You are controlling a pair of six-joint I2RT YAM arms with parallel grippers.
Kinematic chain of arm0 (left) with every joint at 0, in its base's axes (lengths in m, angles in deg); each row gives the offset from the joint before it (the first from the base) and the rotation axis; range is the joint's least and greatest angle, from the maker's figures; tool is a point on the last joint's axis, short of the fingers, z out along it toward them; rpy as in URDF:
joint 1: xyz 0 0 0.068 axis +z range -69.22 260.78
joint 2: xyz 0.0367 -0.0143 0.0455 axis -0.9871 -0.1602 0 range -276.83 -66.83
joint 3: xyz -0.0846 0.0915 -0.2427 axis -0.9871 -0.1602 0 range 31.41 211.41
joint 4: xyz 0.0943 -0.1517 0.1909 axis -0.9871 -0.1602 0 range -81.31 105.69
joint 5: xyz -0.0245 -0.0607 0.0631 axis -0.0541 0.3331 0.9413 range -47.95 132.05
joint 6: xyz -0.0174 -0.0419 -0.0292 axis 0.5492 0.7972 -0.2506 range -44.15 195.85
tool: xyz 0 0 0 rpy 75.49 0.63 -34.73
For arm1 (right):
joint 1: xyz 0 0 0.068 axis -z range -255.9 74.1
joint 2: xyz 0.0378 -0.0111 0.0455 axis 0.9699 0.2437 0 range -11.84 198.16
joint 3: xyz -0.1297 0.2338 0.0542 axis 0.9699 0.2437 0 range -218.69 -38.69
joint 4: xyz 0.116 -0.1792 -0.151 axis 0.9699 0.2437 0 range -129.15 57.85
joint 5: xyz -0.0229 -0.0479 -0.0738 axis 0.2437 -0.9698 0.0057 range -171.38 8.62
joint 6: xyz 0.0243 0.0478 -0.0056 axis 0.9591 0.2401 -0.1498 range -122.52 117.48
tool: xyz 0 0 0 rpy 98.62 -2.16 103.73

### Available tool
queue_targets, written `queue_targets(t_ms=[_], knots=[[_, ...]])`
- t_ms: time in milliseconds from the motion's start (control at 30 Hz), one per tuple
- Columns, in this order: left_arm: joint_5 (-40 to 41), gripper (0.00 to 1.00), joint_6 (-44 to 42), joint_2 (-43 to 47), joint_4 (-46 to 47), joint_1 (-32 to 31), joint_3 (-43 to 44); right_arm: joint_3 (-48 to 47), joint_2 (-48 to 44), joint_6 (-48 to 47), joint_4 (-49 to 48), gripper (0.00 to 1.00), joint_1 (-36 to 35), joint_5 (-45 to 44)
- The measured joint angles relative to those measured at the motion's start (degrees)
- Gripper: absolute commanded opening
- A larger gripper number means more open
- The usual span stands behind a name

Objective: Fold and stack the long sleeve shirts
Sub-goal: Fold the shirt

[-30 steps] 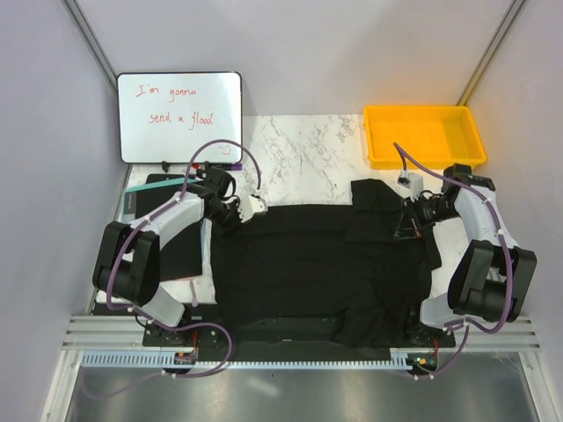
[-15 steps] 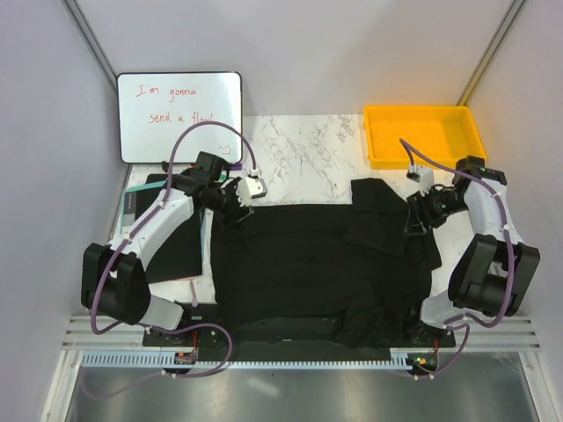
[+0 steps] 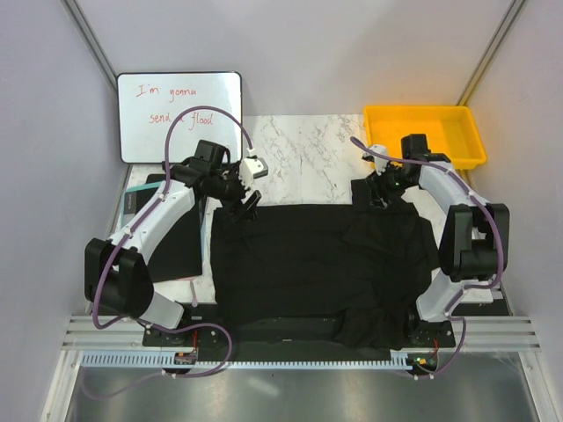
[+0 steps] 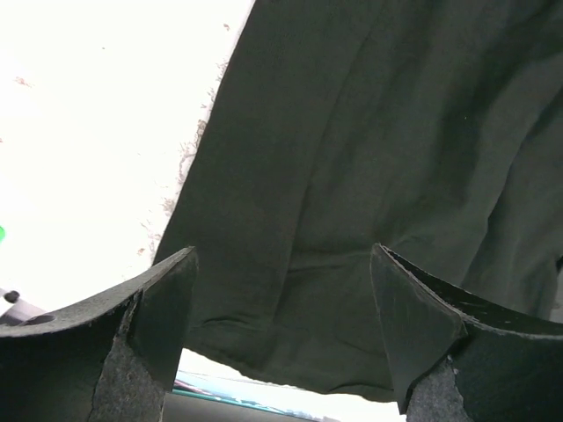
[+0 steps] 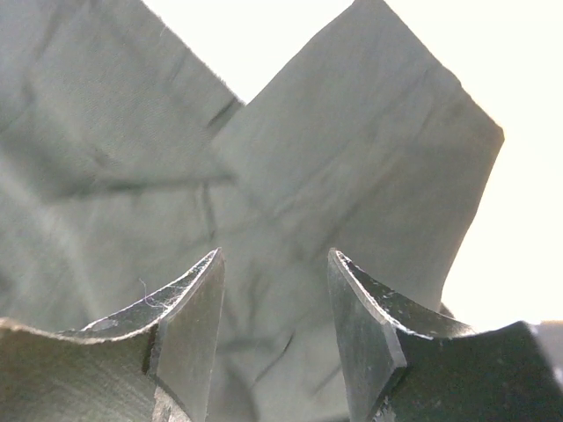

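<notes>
One black long sleeve shirt (image 3: 317, 264) lies spread over the middle of the table, with a folded flap at its far right corner. My left gripper (image 3: 244, 202) hovers over the shirt's far left corner. In the left wrist view that gripper (image 4: 281, 255) is open, with the cloth (image 4: 378, 132) lying loose below the jaws. My right gripper (image 3: 380, 193) hangs above the far right flap. It (image 5: 274, 255) is open too, over wrinkled cloth (image 5: 290, 176), gripping nothing.
A whiteboard (image 3: 179, 116) with red writing leans at the back left. A yellow bin (image 3: 424, 134) stands at the back right. A flat black board (image 3: 176, 251) lies left of the shirt. Bare marble tabletop (image 3: 303, 158) shows beyond the shirt.
Both grippers opened and the left let go of the shirt's far left corner. The left lifted well up toward the back. The right arm swung left and back, over the far right flap.
</notes>
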State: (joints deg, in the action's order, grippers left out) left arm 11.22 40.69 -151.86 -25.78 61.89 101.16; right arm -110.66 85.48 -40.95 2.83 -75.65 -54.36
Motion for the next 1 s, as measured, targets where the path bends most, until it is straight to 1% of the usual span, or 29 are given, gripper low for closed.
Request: queue_targets(t_ms=[133, 233, 367, 467, 500, 567, 600, 667, 700, 733, 767, 800, 833, 1000], knots=[[-0.2, 0.86, 1.3, 0.0, 0.0, 0.0, 0.0, -1.9, 4.1, 0.2, -3.3, 0.59, -3.5, -2.6], [-0.3, 0.87, 1.6, -0.1, 0.0, 0.0, 0.0, -2.5, 6.4, -0.5, -4.3, 0.63, -5.7, -4.5], [-0.3, 0.87, 1.7, -0.2, 0.0, 0.0, 0.0, -3.1, 9.2, -0.8, -4.7, 0.63, -7.8, -6.5], [-0.4, 0.87, 1.8, -0.5, 0.0, 0.0, 0.0, -3.7, 11.0, -0.2, -5.7, 0.58, -8.0, -7.6], [-0.4, 0.87, 1.9, -0.7, 0.1, 0.0, 0.0, -4.1, 11.6, 0.1, -5.8, 0.53, -8.0, -7.8], [-0.4, 0.87, 1.9, -0.8, 0.1, 0.0, 0.0, -4.7, 12.4, 0.4, -6.3, 0.47, -8.0, -8.1], [-0.4, 0.87, 1.9, -0.8, 0.1, 0.0, 0.0, -5.0, 12.8, 0.6, -6.4, 0.42, -8.0, -8.3], [-0.3, 0.87, 1.9, -0.8, 0.1, 0.0, 0.0, -5.4, 13.3, 0.7, -6.6, 0.35, -8.0, -8.5], [-0.3, 0.87, 1.9, -0.9, 0.1, 0.0, 0.0, -5.5, 13.6, 0.7, -6.7, 0.31, -8.0, -8.5], [-0.3, 0.87, 1.9, -0.9, 0.1, 0.0, 0.0, -5.7, 14.0, 0.9, -6.7, 0.31, -8.0, -8.5], [-0.3, 0.87, 1.9, -0.9, 0.1, 0.0, 0.0, -5.8, 14.3, 0.9, -6.7, 0.32, -8.0, -8.5], [-0.3, 0.87, 1.9, -0.9, 0.1, 0.0, 0.0, -5.9, 14.7, 0.9, -6.7, 0.37, -8.0, -8.6], [-0.3, 0.87, 1.9, -1.0, 0.1, 0.0, 0.0, -6.0, 15.0, 1.0, -6.7, 0.39, -8.0, -8.7], [-0.3, 0.87, 1.9, -1.5, 0.1, 0.0, 0.0, -6.1, 15.5, 2.0, -7.0, 0.41, -8.0, -8.8]])
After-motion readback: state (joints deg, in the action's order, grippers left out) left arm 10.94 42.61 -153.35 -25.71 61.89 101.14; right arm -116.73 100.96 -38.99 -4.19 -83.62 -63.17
